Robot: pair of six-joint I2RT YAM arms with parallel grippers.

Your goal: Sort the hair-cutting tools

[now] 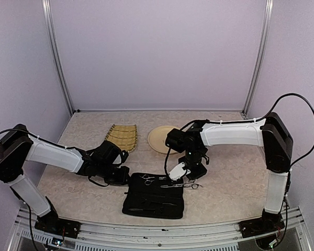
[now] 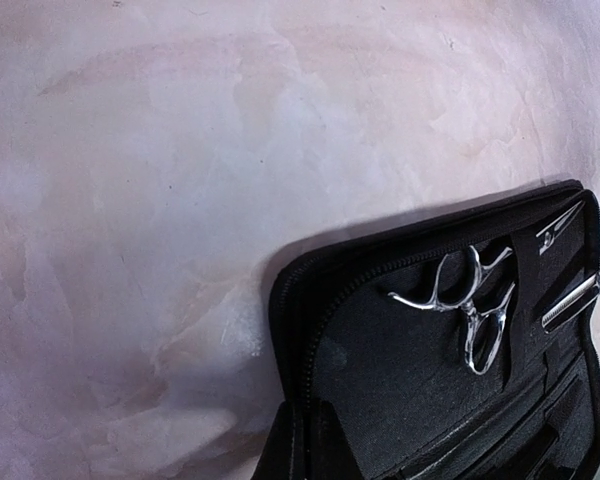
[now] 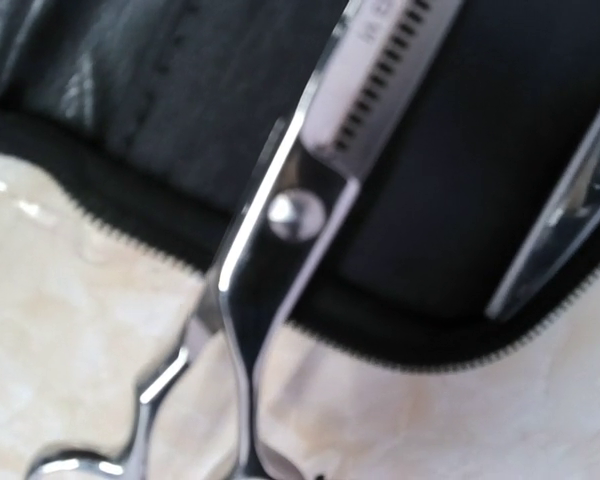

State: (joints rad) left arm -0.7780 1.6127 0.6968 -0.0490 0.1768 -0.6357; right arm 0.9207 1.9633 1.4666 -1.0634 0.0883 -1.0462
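Note:
A black zip case (image 1: 154,197) lies open near the front of the table. One pair of silver scissors (image 2: 470,310) rests in its upper pocket, also visible from above as scissors (image 1: 148,179). My left gripper (image 1: 120,177) is at the case's left edge, shut on the case rim (image 2: 298,420). A second pair, toothed thinning scissors (image 3: 280,230), lies half over the case's right edge (image 1: 187,185). Its shank runs down into my right gripper (image 3: 245,472), which is shut on it. The right gripper (image 1: 185,179) hovers low at that edge. A further silver blade (image 3: 570,220) shows inside the case.
A woven bamboo tray (image 1: 121,137) sits behind the left arm and a round beige plate (image 1: 161,139) behind the right gripper. Pale walls with metal posts close in the back and sides.

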